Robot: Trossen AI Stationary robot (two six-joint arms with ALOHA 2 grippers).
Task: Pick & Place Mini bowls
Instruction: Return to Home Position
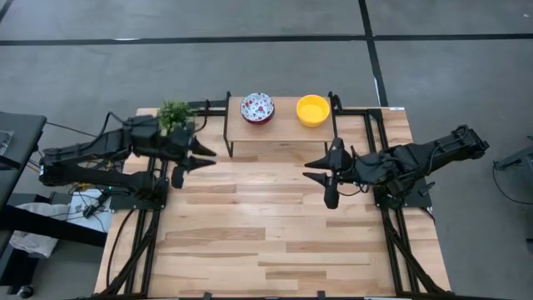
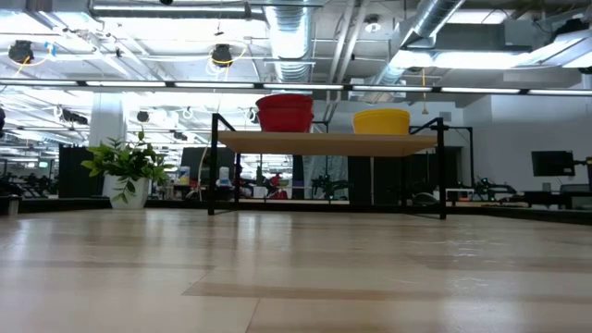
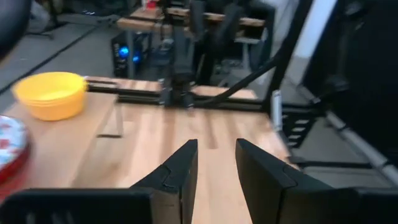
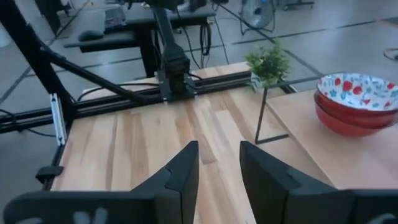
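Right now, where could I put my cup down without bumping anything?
The near half of the table is bare wood. A narrower gap lies between the left gripper and right gripper, and a shelf strip between the patterned bowls and yellow bowls. The plant corner is crowded.

Stacked red-sided bowls stand on the wooden shelf, with a yellow bowl at their 3 o'clock, apart. A green potted plant sits on the surface at the shelf's 9 o'clock.

Patterned bowl stack clipped by frame edge in left wrist view. Yellow stack: high view shows top bowl only, count unreadable.
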